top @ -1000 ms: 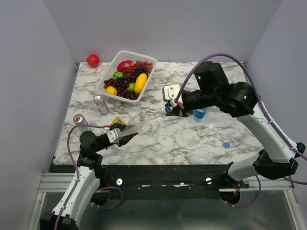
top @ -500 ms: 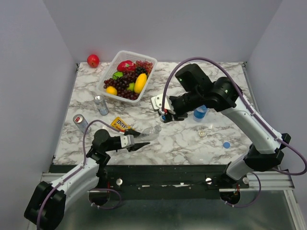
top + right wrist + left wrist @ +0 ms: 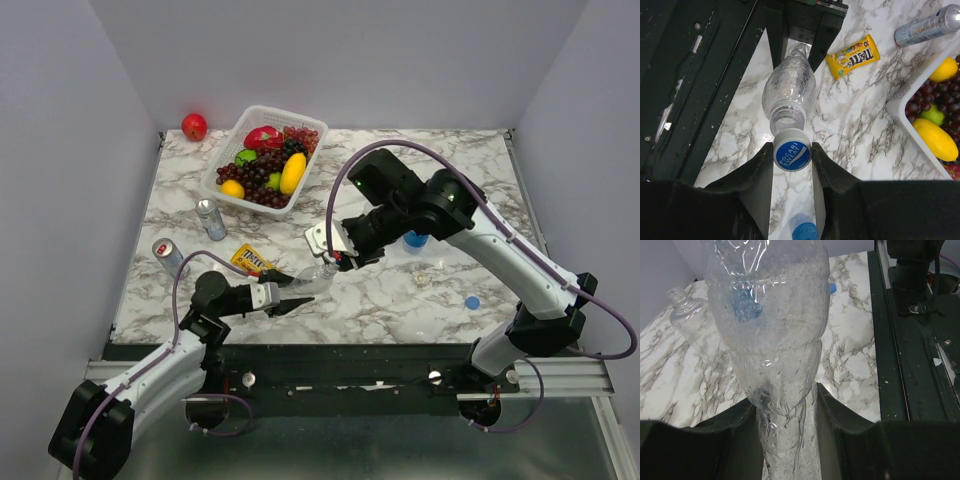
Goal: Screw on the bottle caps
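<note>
Left claw [image 3: 788, 415] clamped tight on the lower body of a clear bottle [image 3: 789, 92]; the bottle lies tilted out over the desk [image 3: 380, 300] near its front edge, open mouth pointing towards the right arm; no cap on it yet.

Right claw [image 3: 791, 154] is closed on the blue-and-white cap [image 3: 792, 155], pinched flat between both fingers, printed top facing the wrist camera; the cap sits right at the bottle's open mouth, lined up with it; whether it actually touches the rim, I cannot tell.

From above, the two claws meet just left of the desk's centre, the bottle bridging the gap between them.

A second clear bottle [image 3: 690, 320] shows in the left wrist view, off to the left of the held one, neck open and uncapped; the blue-tinted bottle [image 3: 416, 240] stands upright behind the right arm's forearm; the pale cap [image 3: 422, 279] lies just in front of it; the plain blue cap [image 3: 471, 301] rests alone nearer the right front of the desk.

Over on the left: a yellow candy packet [image 3: 249, 260] flat beside the left claw; one silver can [image 3: 210, 218] and another silver can [image 3: 168, 254] close together; a white basket [image 3: 250, 204] of fruit at the back; a red fruit [image 3: 194, 126] by the far left corner.
</note>
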Tool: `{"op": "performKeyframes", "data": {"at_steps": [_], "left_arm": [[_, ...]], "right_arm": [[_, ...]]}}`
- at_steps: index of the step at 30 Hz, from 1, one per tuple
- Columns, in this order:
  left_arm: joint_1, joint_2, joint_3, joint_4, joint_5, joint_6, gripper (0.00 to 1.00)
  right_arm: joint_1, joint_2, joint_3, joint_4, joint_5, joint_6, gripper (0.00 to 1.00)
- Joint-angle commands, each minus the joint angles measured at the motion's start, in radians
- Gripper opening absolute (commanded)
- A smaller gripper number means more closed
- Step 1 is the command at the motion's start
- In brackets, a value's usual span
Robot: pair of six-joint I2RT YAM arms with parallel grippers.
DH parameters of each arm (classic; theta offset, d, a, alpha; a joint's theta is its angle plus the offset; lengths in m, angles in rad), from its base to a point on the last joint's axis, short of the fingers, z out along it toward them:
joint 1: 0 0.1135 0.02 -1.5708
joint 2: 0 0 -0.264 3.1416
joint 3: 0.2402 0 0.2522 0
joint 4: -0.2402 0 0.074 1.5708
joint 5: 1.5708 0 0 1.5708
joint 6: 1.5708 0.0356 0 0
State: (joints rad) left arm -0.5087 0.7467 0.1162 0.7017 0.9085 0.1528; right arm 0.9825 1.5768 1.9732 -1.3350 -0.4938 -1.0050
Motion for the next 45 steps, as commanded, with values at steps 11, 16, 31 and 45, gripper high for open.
{"op": "performKeyframes", "data": {"at_steps": [11, 16, 31, 45], "left_arm": [[-0.016, -0.038, 0.019, 0.027, -0.062, -0.025, 0.00], [-0.019, -0.043, 0.028, 0.019, -0.063, -0.022, 0.00], [-0.037, -0.027, 0.094, -0.042, -0.079, 0.031, 0.00], [-0.037, -0.096, 0.060, 0.053, -0.269, 0.039, 0.00]], "right_arm": [[0.010, -0.015, -0.074, 0.071, -0.034, -0.003, 0.23], [0.008, -0.054, -0.161, 0.157, -0.045, 0.065, 0.23], [0.010, 0.011, -0.077, 0.042, -0.037, 0.025, 0.22], [-0.039, 0.074, -0.034, 0.158, -0.011, 0.371, 0.19]]}}
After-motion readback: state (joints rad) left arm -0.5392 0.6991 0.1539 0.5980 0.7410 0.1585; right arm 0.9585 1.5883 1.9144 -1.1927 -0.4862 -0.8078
